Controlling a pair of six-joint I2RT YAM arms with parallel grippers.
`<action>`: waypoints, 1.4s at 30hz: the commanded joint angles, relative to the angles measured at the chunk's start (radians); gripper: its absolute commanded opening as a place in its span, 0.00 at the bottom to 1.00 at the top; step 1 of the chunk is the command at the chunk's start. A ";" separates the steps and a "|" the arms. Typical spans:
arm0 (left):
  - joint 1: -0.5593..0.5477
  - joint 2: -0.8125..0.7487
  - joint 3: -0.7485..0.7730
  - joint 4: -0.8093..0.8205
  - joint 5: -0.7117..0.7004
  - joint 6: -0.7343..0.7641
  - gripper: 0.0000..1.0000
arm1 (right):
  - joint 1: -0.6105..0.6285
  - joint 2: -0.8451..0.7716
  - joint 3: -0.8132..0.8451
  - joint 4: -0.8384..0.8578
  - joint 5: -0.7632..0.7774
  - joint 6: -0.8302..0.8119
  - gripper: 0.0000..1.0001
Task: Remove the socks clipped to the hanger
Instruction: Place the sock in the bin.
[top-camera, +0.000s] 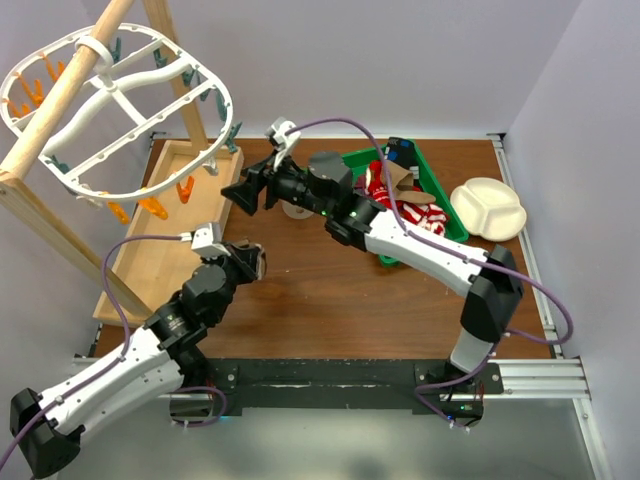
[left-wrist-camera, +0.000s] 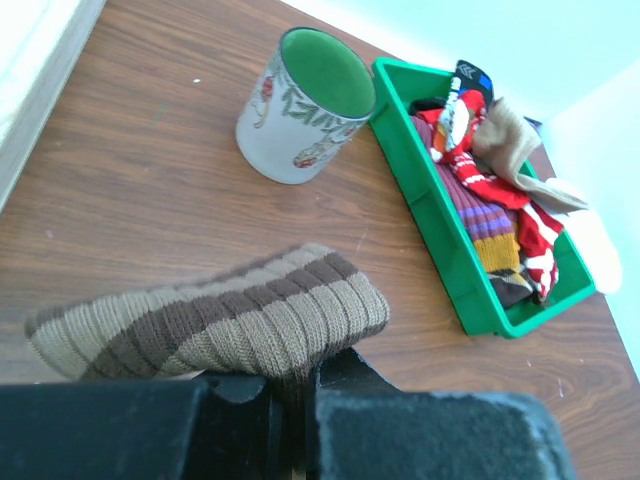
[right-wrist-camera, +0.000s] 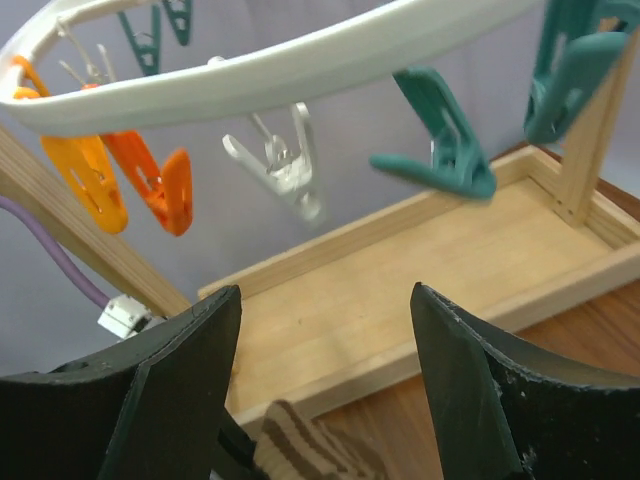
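The white oval hanger (top-camera: 110, 100) hangs on a wooden pole at the top left; its orange and teal clips (top-camera: 150, 205) hold nothing that I can see. My left gripper (left-wrist-camera: 295, 385) is shut on a brown-and-tan striped sock (left-wrist-camera: 220, 325), held well above the table at the right edge of the wooden base; in the top view it (top-camera: 250, 262) is at centre left. My right gripper (right-wrist-camera: 325, 330) is open and empty, just below the hanger's rim (right-wrist-camera: 280, 65), facing its clips; in the top view it (top-camera: 240, 195) is beside the hanger. Several socks (left-wrist-camera: 490, 200) lie in a green bin (left-wrist-camera: 420, 190).
The green bin (top-camera: 355, 158) is at the back right, with a white divided plate (top-camera: 487, 208) beside it. A white mug with a green inside (left-wrist-camera: 305, 110) stands left of the bin. The wooden frame's tray base (right-wrist-camera: 420, 270) lies below the clips.
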 joint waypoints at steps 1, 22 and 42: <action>0.004 0.022 0.020 0.124 0.046 0.075 0.00 | 0.004 -0.172 -0.137 0.008 0.141 -0.017 0.73; -0.252 0.663 0.391 0.492 0.106 0.238 0.00 | 0.001 -0.947 -0.648 -0.358 0.919 0.112 0.80; -0.111 1.671 1.359 0.507 0.464 0.355 0.01 | 0.002 -1.185 -0.628 -0.507 1.129 0.009 0.82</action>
